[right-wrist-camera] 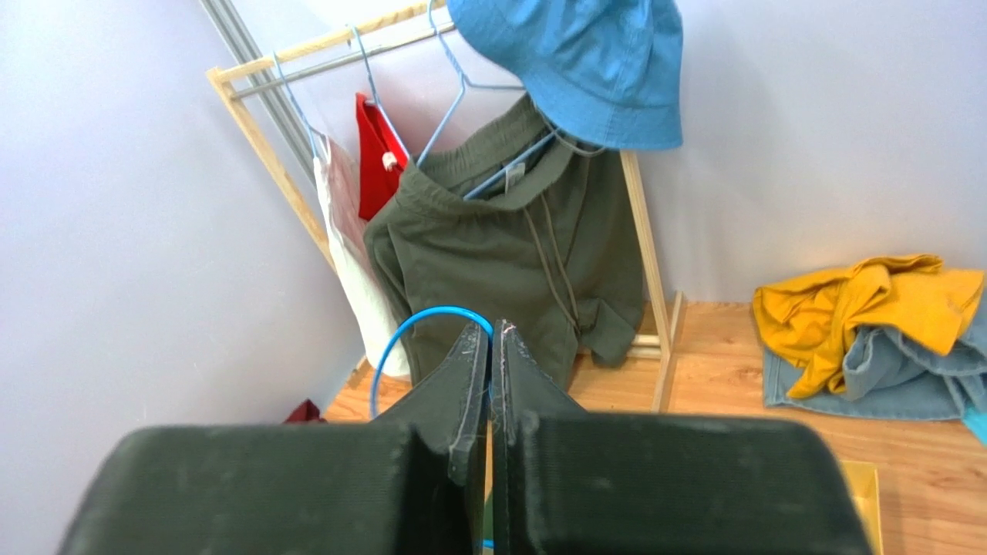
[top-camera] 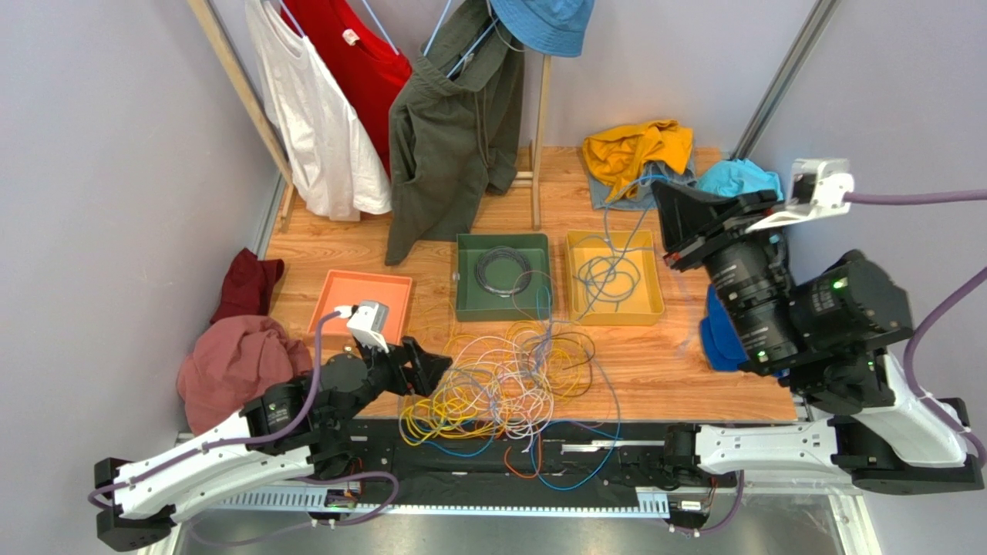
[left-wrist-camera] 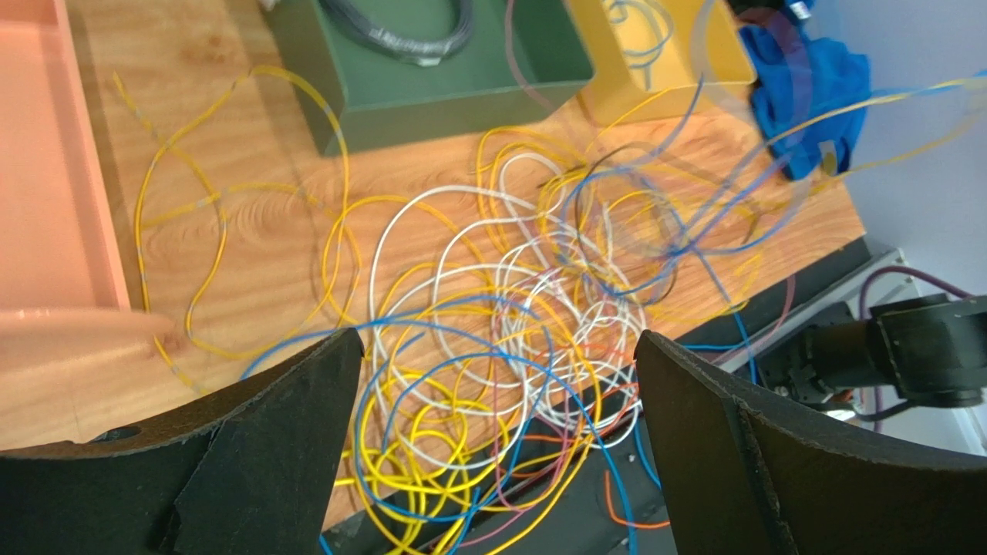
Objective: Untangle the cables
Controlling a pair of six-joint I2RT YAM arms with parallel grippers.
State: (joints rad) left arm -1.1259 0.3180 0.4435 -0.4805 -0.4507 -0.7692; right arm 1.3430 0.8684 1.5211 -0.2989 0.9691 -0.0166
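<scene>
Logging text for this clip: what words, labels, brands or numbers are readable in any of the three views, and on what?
No text can be read in any view.
Red shirt: white neck tag, too small to read.
Green shorts: white waistband tag, too small to read.
Trays and cables: no print visible.

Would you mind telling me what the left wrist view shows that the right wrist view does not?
Only left wrist: the left gripper, open over the tangled cables, the orange tray and green tray. Only right wrist: the right gripper, shut on a blue cable, the blue hat, olive garment and yellow cloth. Both: the wooden table.
</scene>
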